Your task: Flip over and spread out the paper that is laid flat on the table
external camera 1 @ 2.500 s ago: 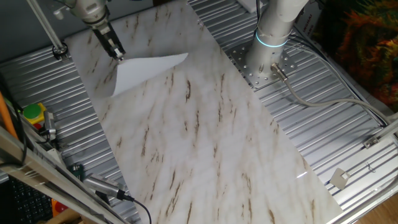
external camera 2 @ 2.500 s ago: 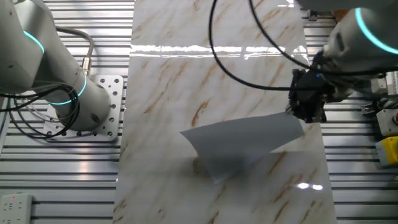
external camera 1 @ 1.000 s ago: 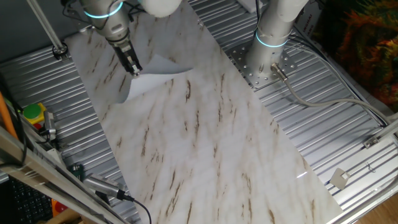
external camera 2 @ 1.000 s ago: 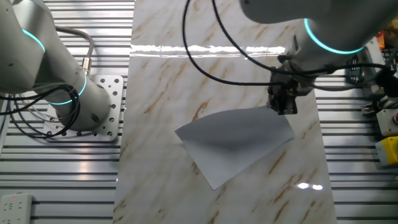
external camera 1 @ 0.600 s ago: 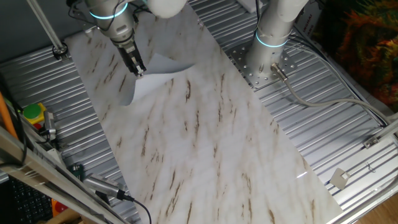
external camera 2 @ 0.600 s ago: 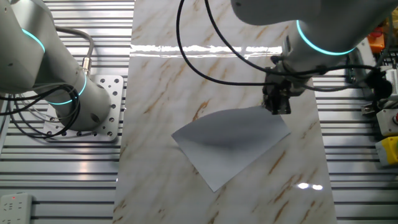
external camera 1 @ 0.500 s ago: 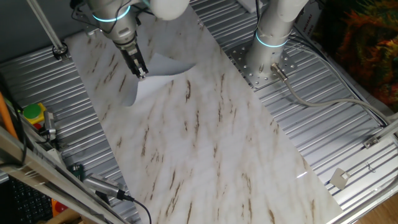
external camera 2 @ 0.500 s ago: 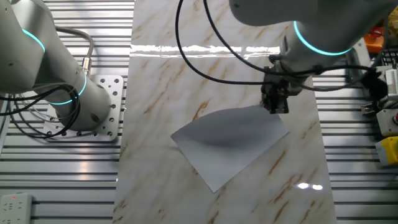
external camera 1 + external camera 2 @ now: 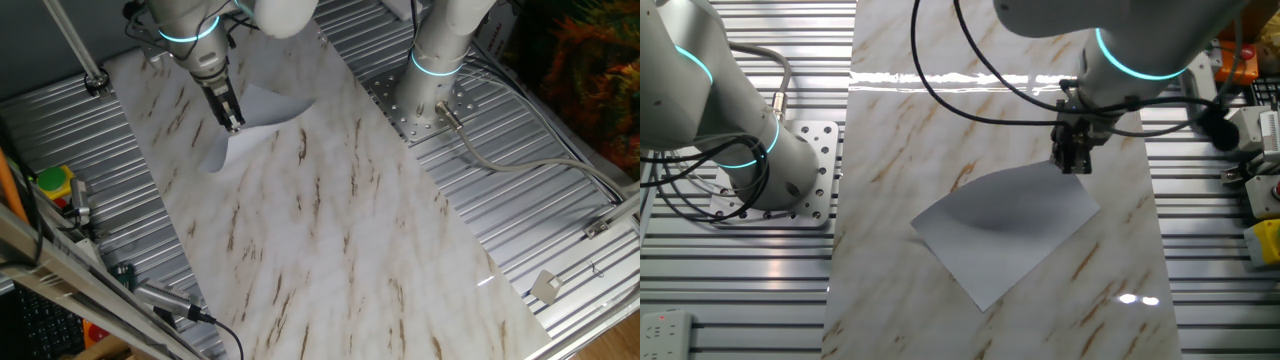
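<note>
1. Jaws closed down tight on a corner of the paper (image 9: 1005, 232); thin sheet edge pinched between the dark fingers (image 9: 231, 117), no gap visible between them in either fixed view.
2. Gripper (image 9: 1072, 166) pointing downward, tips well above the table (image 9: 910, 120), over the sheet's corner nearest the right long edge of the marble top as seen in the other fixed view.
3. Same gripper (image 9: 234, 126) in one fixed view: near the far end of the tabletop, toward its left long edge.
4. Held corner raised well up; sheet bowed near the grip, soft grey shading across its middle. Rest of the sheet lying on the marble, set diagonal to the table edges.
5. Free corner opposite the grip pointing toward the near end of the top in the other fixed view; one side corner toward the left long edge, the other toward the right.
6. In one fixed view, paper (image 9: 262, 106) partly curled, a darker fold showing behind the fingers, paler flap (image 9: 220, 152) hanging toward the left long edge.
7. Wrist above the fingers: grey housing with a glowing cyan ring (image 9: 1120, 62); black cables (image 9: 970, 90) looping from it over the marble.
8. Arm base (image 9: 432, 85) bolted to a perforated plate beside the right long edge in one fixed view, on ribbed silver metal decking (image 9: 520, 200).
</note>
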Controlling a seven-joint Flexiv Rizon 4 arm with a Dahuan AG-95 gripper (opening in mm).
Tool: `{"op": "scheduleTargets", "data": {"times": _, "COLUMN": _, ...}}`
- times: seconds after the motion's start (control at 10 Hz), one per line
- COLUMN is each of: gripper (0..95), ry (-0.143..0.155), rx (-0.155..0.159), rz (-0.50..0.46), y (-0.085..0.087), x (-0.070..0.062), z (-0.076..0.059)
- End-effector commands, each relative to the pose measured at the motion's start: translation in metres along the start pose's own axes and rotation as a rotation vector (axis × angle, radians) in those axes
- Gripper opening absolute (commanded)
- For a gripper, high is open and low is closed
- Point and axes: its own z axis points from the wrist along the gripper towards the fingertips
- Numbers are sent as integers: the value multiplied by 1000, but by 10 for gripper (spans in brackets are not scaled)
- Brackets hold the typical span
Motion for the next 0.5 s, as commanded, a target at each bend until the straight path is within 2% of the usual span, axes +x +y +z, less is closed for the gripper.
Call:
{"op": "scheduleTargets", "data": {"times": 0.1, "gripper": 0, "ry": 0, "rx": 4, "rz": 8, "y": 1, "x": 3, "z": 2}}
{"op": "scheduleTargets", "data": {"times": 0.4, "gripper": 0, "ry": -4, "rx": 4, "rz": 12, "y": 1, "x": 3, "z": 2}}
{"op": "scheduleTargets", "data": {"times": 0.5, "gripper": 190, "ry": -9, "rx": 4, "rz": 9, "y": 2, "x": 3, "z": 2}}
